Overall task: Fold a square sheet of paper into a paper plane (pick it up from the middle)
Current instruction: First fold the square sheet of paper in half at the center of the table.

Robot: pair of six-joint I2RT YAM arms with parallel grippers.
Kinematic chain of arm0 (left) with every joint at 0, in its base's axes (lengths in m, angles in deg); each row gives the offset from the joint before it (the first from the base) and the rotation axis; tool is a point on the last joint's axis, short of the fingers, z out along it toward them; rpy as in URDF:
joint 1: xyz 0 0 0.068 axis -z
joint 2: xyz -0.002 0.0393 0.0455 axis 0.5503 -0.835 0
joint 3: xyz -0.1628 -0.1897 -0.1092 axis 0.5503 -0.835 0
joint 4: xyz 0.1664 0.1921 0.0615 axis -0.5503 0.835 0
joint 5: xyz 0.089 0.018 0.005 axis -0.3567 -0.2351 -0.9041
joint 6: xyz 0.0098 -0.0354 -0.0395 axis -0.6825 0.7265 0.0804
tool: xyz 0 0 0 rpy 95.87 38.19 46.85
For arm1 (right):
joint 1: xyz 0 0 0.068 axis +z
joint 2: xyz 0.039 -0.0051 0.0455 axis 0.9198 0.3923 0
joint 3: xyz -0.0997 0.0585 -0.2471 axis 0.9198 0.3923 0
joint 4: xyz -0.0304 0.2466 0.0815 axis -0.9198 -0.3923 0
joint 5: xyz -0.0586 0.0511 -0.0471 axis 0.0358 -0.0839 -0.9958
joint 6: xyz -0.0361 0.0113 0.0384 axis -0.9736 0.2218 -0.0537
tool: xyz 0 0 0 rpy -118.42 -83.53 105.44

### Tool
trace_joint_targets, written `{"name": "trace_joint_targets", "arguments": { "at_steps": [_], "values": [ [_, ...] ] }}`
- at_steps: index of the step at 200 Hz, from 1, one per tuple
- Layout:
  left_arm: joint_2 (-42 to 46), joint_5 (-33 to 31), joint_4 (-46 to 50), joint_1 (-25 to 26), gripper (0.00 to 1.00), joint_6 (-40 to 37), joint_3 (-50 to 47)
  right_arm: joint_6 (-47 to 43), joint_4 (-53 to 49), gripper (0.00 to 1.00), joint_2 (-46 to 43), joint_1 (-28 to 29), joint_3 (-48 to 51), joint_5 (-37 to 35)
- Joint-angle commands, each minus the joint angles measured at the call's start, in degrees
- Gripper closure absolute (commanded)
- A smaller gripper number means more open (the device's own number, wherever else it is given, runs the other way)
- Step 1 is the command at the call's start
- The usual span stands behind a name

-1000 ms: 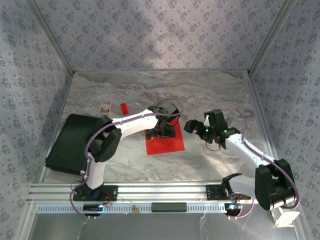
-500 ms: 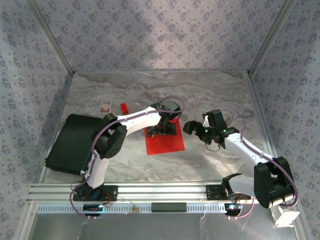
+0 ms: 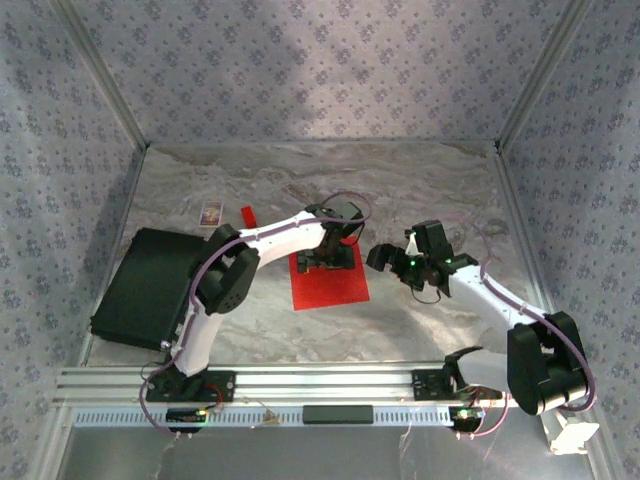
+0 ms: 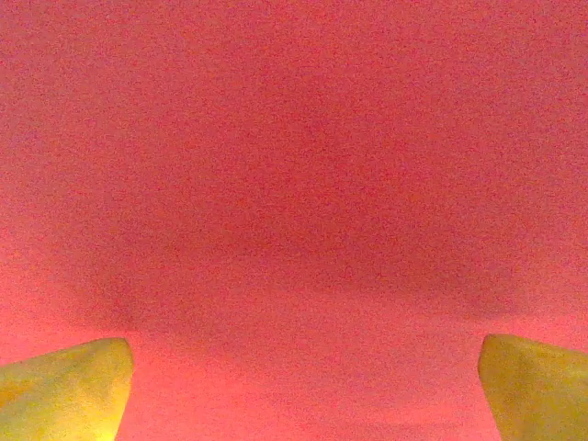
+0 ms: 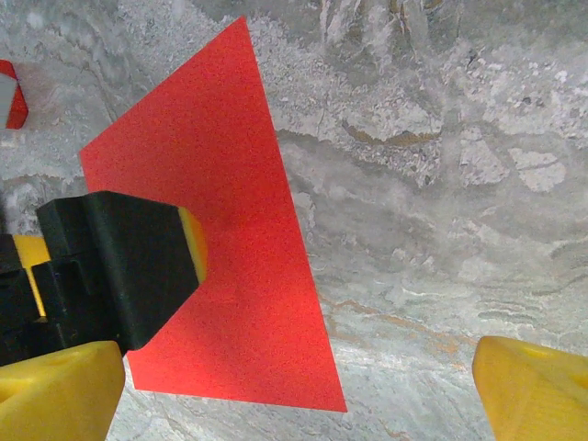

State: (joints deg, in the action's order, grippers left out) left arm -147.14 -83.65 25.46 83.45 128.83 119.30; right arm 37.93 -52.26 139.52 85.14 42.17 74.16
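Folding not yet begun: the square sheet of paper lies flat and uncreased mid-table.
The left gripper is low over its far half with jaws apart. The right gripper hovers just beside it, also spread. A small red block, a patterned card and a black pad sit clear.

- From above, the left gripper covers the far edge of the square sheet of paper; contact cannot be told.
- Left wrist: the sheet is a red blur running off every side, and the yellow fingertips are cut by the bottom corners.
- Right wrist: the left gripper's black finger hides part of the sheet's left edge, and the picture's left edge cuts the small red block.
- The patterned card is too small to read.
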Motion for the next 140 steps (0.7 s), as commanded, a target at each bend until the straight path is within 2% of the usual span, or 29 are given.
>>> {"name": "trace_joint_targets", "arguments": {
  "at_steps": [1,140],
  "values": [
    [-1.9,0.2,3.0,0.6,0.04,-1.1,2.0,-1.1,-0.8,0.01,0.0,-0.2,-0.4,-0.9],
    [-4.1,2.3,-0.5,0.7,0.05,-2.1,-3.0,-1.3,-1.2,0.01,0.9,-0.2,-0.5,-0.6]
  ]
}}
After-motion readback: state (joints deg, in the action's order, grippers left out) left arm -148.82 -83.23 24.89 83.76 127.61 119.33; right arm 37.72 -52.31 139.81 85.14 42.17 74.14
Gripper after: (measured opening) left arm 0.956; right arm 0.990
